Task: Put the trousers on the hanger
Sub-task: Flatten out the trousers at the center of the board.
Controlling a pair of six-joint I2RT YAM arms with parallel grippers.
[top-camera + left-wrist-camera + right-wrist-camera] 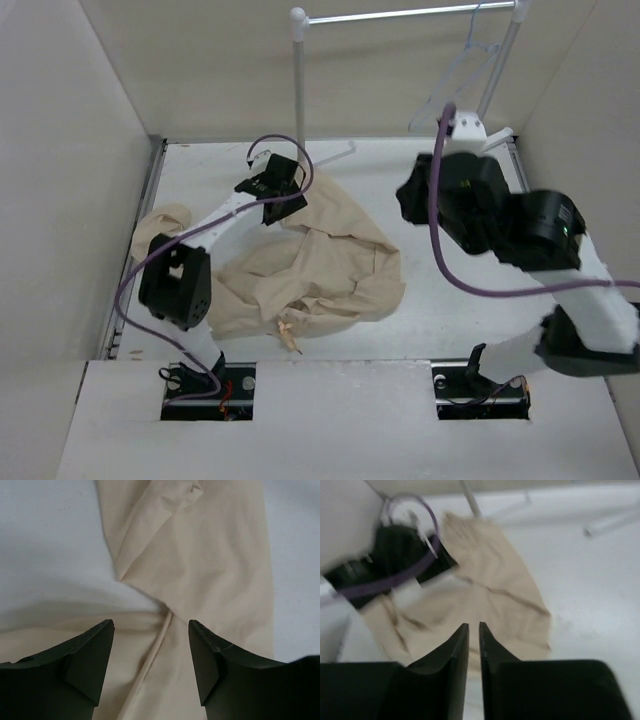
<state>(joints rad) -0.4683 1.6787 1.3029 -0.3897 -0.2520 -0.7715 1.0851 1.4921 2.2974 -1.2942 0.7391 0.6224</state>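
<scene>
The long beige cloth cargo trousers [320, 265] lie crumpled and wrinkled on the white surface [425, 325], left of centre. One end is bunched out at the far left, beside the left arm.

The left gripper [150, 625] hangs over the far end of the trousers. Its two dark fingers are spread wide with nothing between them, and folded cloth and a thin seam show below the gap.

The right gripper [469, 627] is raised on the right side, well apart from the trousers. Its fingers are nearly closed, with only a narrow slit between them, and they hold nothing.

The thin whitish-translucent triangular hanger [468, 45] hangs by its hook from the white tubular garment rail [400, 14] at the far right, beyond the right arm and away from the trousers.
</scene>
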